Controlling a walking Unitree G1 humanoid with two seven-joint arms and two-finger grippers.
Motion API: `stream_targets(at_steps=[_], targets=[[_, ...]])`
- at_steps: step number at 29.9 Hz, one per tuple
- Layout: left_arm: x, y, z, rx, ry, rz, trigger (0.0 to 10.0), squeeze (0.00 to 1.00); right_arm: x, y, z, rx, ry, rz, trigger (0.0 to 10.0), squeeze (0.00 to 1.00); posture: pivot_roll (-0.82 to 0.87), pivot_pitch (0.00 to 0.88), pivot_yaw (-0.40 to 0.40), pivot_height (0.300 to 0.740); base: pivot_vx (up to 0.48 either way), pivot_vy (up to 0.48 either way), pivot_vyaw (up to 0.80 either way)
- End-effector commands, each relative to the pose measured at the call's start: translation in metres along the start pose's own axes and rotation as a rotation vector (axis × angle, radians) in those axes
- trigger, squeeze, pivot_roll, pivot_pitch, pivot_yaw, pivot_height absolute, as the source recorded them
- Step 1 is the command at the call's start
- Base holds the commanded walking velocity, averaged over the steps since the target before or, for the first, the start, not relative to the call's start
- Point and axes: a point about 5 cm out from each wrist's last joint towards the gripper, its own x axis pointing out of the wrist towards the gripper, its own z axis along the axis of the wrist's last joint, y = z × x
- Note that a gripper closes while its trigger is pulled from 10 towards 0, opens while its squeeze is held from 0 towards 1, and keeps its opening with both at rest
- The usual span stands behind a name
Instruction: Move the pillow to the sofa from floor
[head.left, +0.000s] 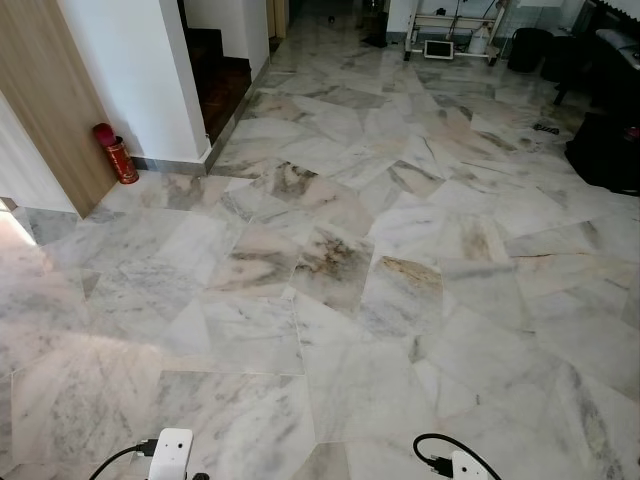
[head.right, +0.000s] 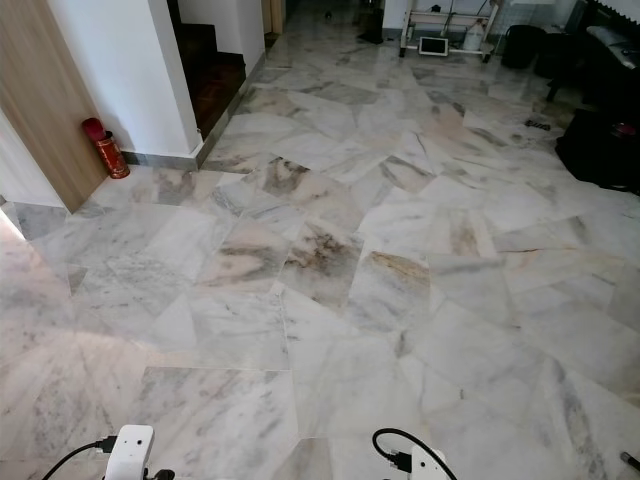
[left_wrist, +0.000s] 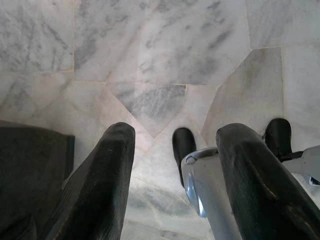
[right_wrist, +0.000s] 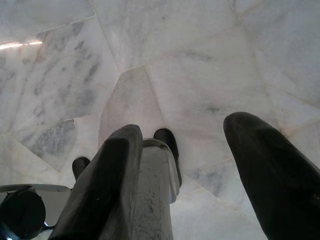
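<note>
Pale veined marble floor (head.left: 330, 270) stretches ahead of me in the eye views. The white tops of my two arms (head.left: 170, 455) (head.left: 465, 466) sit at the lower edge, hanging low. In the left wrist view my left gripper (left_wrist: 177, 132) points down at the floor, open, with nothing between its black fingers (left_wrist: 102, 180). My right gripper (right_wrist: 182, 127) also hangs over bare marble, open and holding nothing. Behind the fingers I see my own silver legs and black feet (left_wrist: 183, 145) (right_wrist: 167, 137).
A red fire extinguisher (head.left: 117, 153) stands at the foot of a white wall corner (head.left: 140, 70) beside a wooden panel (head.left: 45, 110). Dark stairs (head.left: 215, 75) lie behind it. Black bags (head.left: 605, 150) sit far right, and a white cart (head.left: 450, 40) at the back.
</note>
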Motion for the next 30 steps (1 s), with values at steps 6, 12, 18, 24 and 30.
stream_targets(at_steps=[6,12,18,24,30], targets=[[0.000,-0.007,-0.002,-0.001,0.011,-0.017,10.0,0.00,-0.001,-0.003,-0.004,0.052,-0.007,-0.029,10.0,0.00,-0.03,0.000,-0.034,0.740,0.000,0.000,0.00],[0.001,-0.012,0.000,-0.004,0.009,-0.021,10.0,0.00,-0.002,-0.002,-0.005,0.052,-0.007,-0.025,10.0,0.00,-0.02,0.000,-0.034,0.740,0.000,0.000,0.00],[0.001,-0.012,0.000,-0.011,0.012,-0.021,10.0,0.00,-0.001,-0.002,-0.004,0.062,-0.010,-0.024,10.0,0.00,-0.02,0.000,-0.031,0.740,0.000,0.000,0.00],[0.001,-0.012,0.000,-0.011,0.012,-0.021,10.0,0.00,-0.001,-0.002,-0.004,0.062,-0.010,-0.024,10.0,0.00,-0.02,0.000,-0.031,0.740,0.000,0.000,0.00],[-0.001,-0.005,-0.007,-0.010,0.024,-0.014,10.0,0.00,-0.002,-0.004,-0.003,0.070,-0.015,-0.028,10.0,0.00,-0.02,0.000,-0.028,0.740,-0.198,0.000,0.00]])
